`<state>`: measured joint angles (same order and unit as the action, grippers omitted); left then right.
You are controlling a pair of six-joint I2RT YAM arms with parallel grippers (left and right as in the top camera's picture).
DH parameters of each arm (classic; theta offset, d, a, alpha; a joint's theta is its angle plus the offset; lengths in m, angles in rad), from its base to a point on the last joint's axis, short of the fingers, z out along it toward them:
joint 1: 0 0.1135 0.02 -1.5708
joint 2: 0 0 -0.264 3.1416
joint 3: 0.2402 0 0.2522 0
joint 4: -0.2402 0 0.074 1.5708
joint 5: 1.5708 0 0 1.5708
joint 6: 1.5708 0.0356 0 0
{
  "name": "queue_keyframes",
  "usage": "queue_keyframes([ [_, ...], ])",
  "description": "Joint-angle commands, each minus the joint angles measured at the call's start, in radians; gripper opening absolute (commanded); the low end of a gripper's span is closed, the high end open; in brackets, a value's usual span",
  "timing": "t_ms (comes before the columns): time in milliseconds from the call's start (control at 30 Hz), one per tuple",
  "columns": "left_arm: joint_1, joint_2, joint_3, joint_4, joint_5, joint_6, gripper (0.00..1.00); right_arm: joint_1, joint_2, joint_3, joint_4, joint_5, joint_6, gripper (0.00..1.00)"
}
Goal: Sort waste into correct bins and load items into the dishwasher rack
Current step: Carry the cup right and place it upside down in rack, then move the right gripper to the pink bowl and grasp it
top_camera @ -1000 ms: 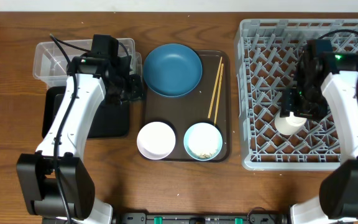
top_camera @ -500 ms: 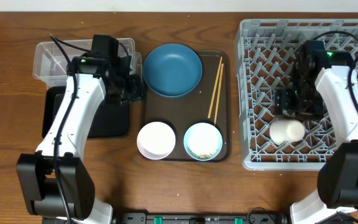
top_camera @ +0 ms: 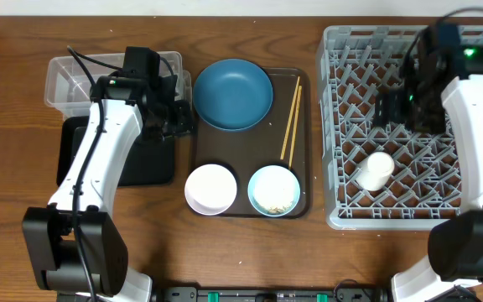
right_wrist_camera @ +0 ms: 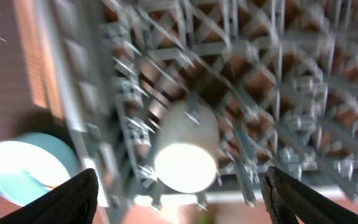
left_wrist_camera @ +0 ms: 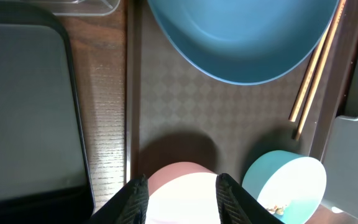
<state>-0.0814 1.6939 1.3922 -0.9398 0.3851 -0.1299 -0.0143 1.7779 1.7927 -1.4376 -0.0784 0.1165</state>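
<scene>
cup [top_camera: 377, 170] loaded in the rack [top_camera: 342, 101] at right, right gripper [right_wrist_camera: 180, 182] wide and empty, left gripper [left_wrist_camera: 182, 194] half-open; next, probably grasp the white bowl [top_camera: 210, 189].

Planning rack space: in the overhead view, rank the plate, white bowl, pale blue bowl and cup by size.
Largest: plate.
Next: white bowl and pale blue bowl, about alike.
Smallest: cup.

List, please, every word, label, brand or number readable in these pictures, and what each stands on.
None: no readable text in any view.
The dark blue plate, white bowl, pale blue bowl, small white cup, dishwasher rack, clear tub and black tray-bin show no print.
The right wrist view is too blurred to rule out small marks.
</scene>
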Motion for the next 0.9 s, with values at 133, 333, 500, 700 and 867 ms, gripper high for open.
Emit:
queue_keyframes([
  [133, 0.000, -0.086, 0.042, -0.001, -0.013, 0.007, 0.39, 0.195, 0.000, 0.071, 0.096, -0.135, -0.021, 0.82],
  [333, 0.000, -0.208, 0.043, -0.014, -0.023, 0.026, 0.39, 0.344, 0.003, 0.034, 0.164, -0.134, -0.013, 0.82],
  [500, 0.000, -0.267, 0.043, -0.056, -0.039, 0.026, 0.39, 0.414, 0.003, -0.010, 0.198, -0.126, -0.005, 0.82],
  [700, -0.037, -0.280, 0.034, -0.105, -0.039, 0.026, 0.39, 0.399, 0.002, -0.034, 0.205, -0.060, 0.010, 0.84],
  [867, -0.129, -0.274, 0.003, -0.114, -0.039, 0.025, 0.39, 0.356, 0.002, -0.032, 0.222, -0.104, 0.010, 0.84],
])
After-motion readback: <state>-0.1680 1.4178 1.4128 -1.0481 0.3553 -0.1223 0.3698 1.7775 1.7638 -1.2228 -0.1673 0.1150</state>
